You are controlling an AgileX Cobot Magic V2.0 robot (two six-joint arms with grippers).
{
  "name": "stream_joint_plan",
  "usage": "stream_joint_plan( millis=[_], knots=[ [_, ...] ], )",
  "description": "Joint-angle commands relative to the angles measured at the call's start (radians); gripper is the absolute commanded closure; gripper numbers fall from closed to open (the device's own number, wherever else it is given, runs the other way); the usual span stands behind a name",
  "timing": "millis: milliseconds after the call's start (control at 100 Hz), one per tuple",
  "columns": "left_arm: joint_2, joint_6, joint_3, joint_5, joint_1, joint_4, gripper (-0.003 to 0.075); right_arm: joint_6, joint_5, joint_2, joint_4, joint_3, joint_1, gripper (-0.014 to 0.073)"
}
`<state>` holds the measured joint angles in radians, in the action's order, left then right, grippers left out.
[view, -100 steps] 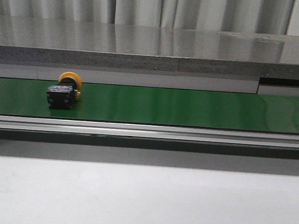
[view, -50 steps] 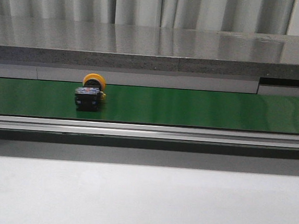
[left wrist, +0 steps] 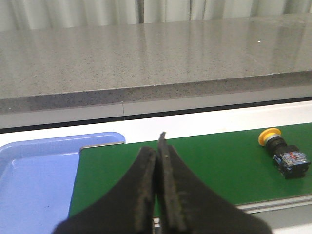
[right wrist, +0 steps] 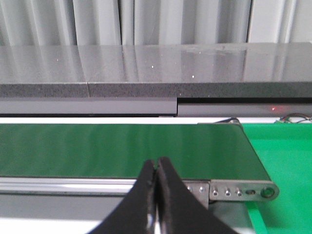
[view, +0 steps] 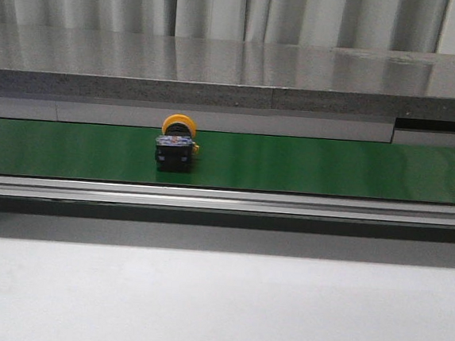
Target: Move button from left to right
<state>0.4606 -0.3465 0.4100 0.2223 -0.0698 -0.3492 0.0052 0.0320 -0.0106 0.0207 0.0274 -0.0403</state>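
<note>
The button (view: 176, 144) lies on its side on the green conveyor belt (view: 308, 165), left of the middle in the front view, its yellow-orange cap toward the back and its black body toward me. It also shows in the left wrist view (left wrist: 285, 153). My left gripper (left wrist: 157, 146) is shut and empty, over the belt's left end, well apart from the button. My right gripper (right wrist: 157, 163) is shut and empty, near the belt's right end. Neither gripper shows in the front view.
A blue tray (left wrist: 34, 170) sits at the belt's left end. A bright green surface (right wrist: 285, 161) lies past the belt's right end. A grey stone ledge (view: 236, 71) runs behind the belt, and a metal rail (view: 225, 198) runs along its front.
The button has travelled to the right along the belt, from the far left toward the middle. No gripper touched it.
</note>
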Motion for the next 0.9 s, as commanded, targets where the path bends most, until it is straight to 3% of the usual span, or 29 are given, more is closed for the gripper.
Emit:
stream_joint_plan(
  millis=[0, 130, 260, 480, 890],
  knots=[
    [0.008, 0.003, 0.028, -0.075, -0.01, -0.016, 0.074, -0.005, -0.119, -0.019, 0.003, -0.016, 0.003, 0.0662],
    [0.008, 0.003, 0.028, -0.075, -0.01, -0.016, 0.074, -0.005, -0.177, -0.019, 0.003, -0.023, 0.003, 0.0662],
    [0.008, 0.003, 0.028, -0.075, -0.01, -0.016, 0.074, -0.005, -0.136, -0.01, 0.003, -0.083, 0.003, 0.0662],
    [0.008, 0.003, 0.028, -0.075, -0.01, -0.016, 0.074, -0.005, 0.071, 0.104, 0.004, -0.264, 0.003, 0.0662],
    [0.008, 0.003, 0.028, -0.075, -0.01, -0.016, 0.074, -0.005, 0.466, 0.531, 0.029, -0.67, 0.003, 0.0662]
  ],
)
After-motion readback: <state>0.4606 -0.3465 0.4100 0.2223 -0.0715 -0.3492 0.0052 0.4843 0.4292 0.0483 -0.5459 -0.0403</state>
